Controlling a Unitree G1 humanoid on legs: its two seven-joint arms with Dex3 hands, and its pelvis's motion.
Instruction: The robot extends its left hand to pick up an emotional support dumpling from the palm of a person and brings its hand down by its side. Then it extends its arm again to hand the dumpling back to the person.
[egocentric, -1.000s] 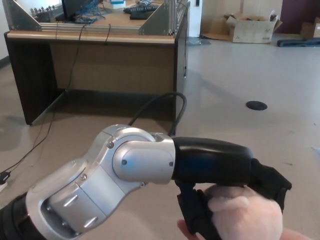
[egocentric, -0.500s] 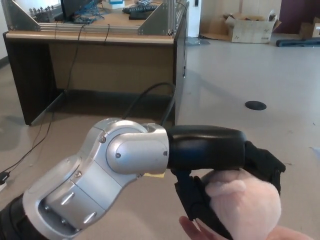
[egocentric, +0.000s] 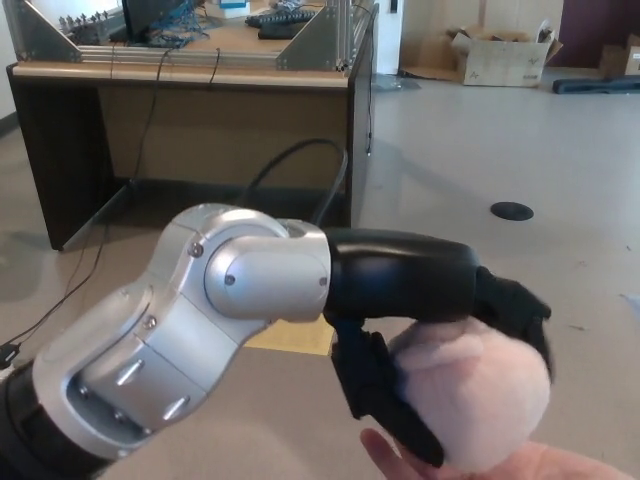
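We note the dumpling, a pale pink plush ball, low in the right of the head view, resting on the person's palm, whose fingertips show beneath it at the bottom edge. The left hand is clamped around it: a black thumb on the near side, the thick fingers curled over the far top, so the toy bulges between them. We judge this wrap-around hold suits a soft, round item that would slip from a light pinch. The palm underneath supports the toy as the hold is released. We judge the handover step under way, release not yet done. The right hand is not in view. Behind stands a table with cables on the floor.
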